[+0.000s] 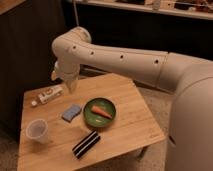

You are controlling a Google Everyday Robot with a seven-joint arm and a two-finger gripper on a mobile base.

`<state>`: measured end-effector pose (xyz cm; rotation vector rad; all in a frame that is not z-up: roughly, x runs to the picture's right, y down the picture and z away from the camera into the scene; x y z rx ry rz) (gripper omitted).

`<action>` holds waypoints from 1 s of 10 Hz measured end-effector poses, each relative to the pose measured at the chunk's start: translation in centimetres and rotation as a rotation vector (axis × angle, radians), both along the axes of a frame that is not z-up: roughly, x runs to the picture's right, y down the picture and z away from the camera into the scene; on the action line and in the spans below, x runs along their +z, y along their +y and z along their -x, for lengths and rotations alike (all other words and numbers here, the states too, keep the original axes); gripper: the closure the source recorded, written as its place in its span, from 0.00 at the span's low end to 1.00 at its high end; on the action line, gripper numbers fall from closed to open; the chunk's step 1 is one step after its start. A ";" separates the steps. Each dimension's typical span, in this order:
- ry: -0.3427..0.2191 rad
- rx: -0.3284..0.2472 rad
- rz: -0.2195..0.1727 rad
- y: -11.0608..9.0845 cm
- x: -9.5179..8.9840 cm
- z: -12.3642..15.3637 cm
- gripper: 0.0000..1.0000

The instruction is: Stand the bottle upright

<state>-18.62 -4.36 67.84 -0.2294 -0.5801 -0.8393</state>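
The bottle (50, 94) lies on its side at the back left of the wooden table (130, 105), with its white cap pointing left and its label facing up. My gripper (70, 84) hangs from the big white arm, just right of the bottle's base and well above the tabletop. It is clear of the bottle and does not touch it. The gripper's tips show below the wrist.
A translucent plastic cup (37, 130) stands at the front left. A blue sponge (71, 112) lies beside a green plate (95, 118) that holds a carrot (102, 112). A black striped packet (86, 144) lies near the front edge. A dark cabinet stands behind the table.
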 end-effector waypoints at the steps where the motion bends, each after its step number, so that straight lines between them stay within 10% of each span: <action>1: -0.001 0.020 0.002 -0.6 1.9 -0.5 0.35; 6: -0.019 0.033 0.007 -2.5 13.2 2.6 0.35; 10: -0.076 0.001 0.032 -3.9 17.6 7.7 0.35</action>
